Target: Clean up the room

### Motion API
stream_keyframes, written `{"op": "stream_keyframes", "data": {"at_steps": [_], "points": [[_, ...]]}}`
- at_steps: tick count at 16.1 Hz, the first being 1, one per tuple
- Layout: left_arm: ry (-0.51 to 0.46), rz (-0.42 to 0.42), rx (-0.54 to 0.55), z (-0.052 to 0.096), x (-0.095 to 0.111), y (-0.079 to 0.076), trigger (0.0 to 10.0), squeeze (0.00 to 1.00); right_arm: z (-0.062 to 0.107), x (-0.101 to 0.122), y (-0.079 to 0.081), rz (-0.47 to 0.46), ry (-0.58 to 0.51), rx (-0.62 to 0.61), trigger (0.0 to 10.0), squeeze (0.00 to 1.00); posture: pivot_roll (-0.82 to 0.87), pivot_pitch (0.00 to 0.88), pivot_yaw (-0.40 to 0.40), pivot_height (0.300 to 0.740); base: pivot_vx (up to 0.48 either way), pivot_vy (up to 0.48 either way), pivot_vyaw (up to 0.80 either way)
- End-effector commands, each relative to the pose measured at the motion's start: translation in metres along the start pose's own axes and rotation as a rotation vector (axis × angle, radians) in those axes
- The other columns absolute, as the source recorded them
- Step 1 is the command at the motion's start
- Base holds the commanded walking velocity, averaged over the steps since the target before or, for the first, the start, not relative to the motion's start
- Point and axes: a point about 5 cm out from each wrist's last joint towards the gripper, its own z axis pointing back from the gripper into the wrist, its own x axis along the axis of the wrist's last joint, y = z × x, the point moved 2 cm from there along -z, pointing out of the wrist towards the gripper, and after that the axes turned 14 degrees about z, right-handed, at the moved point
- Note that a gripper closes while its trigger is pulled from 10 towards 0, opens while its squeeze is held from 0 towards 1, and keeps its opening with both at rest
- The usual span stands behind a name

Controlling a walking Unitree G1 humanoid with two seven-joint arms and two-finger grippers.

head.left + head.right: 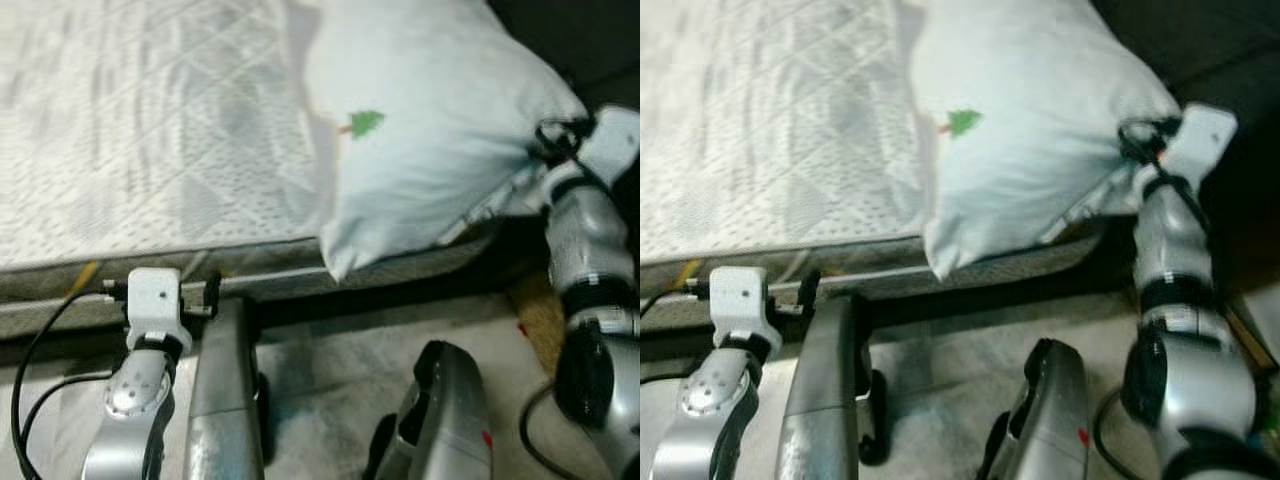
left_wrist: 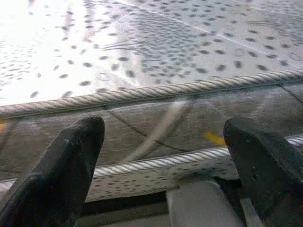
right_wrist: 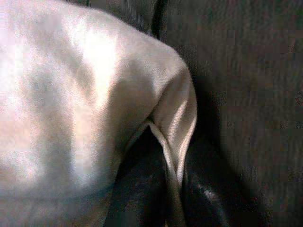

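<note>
- Left eye view: a white pillow point(image 1: 430, 130) with a small green tree print point(image 1: 366, 123) lies on the bed point(image 1: 140, 130), at the near right corner of the mattress; its lower corner hangs over the mattress edge
- The pillow's long axis runs slantwise, from that overhanging near corner up toward the far right, where dark fabric backs it
- The right tool point(image 1: 545, 150) is at the pillow's right edge, pressed into the cloth; the silver right arm rises from the floor side to reach it
- The left tool point(image 1: 195, 295) sits low by the mattress side, well apart from the pillow, with a black cable looping off its wrist
- The robot's grey legs stand on the pale floor point(image 1: 330, 370) between the arms
- Right eye view: the same scene; the pillow point(image 1: 1030, 120) bunches where the right tool point(image 1: 1130, 150) meets it
- Left wrist view: the left tool's point(image 2: 163, 156) two black fingers point(image 2: 71, 156) stand wide apart, holding nothing, facing the dotted mattress side with its corded piping point(image 2: 142, 92)
- Right wrist view: the right tool's point(image 3: 170, 189) fingers are closed, pinching a seamed fold of the pillow point(image 3: 71, 104) between them; dark fabric point(image 3: 246, 94) lies just beside
</note>
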Motion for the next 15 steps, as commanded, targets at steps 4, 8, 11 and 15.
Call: {"op": "stream_keyframes", "data": {"at_steps": [4,8,11,15], "points": [[0.041,-0.005,0.014,0.004,-0.008,0.007,10.0,0.0,0.033,-0.033,0.003,0.024,0.007,0.056,0.0,0.0,0.07,0.245,-0.042,0.495,0.0,0.0,0.0],[0.04,-0.005,0.011,0.002,-0.008,0.006,10.0,0.0,0.071,-0.046,0.048,0.02,0.021,0.241,0.0,0.0,0.05,0.245,-0.044,0.495,0.0,0.0,0.0],[0.033,-0.002,0.02,0.0,-0.007,0.007,10.0,0.0,0.086,-0.048,0.07,0.009,0.033,0.312,0.0,0.0,0.06,0.244,-0.045,0.495,0.0,0.0,0.0],[0.028,-0.002,0.022,-0.002,-0.005,0.007,10.0,0.0,0.063,-0.019,0.095,0.012,-0.031,0.41,0.0,0.0,0.06,0.236,-0.046,0.495,0.0,0.0,0.0]]}}
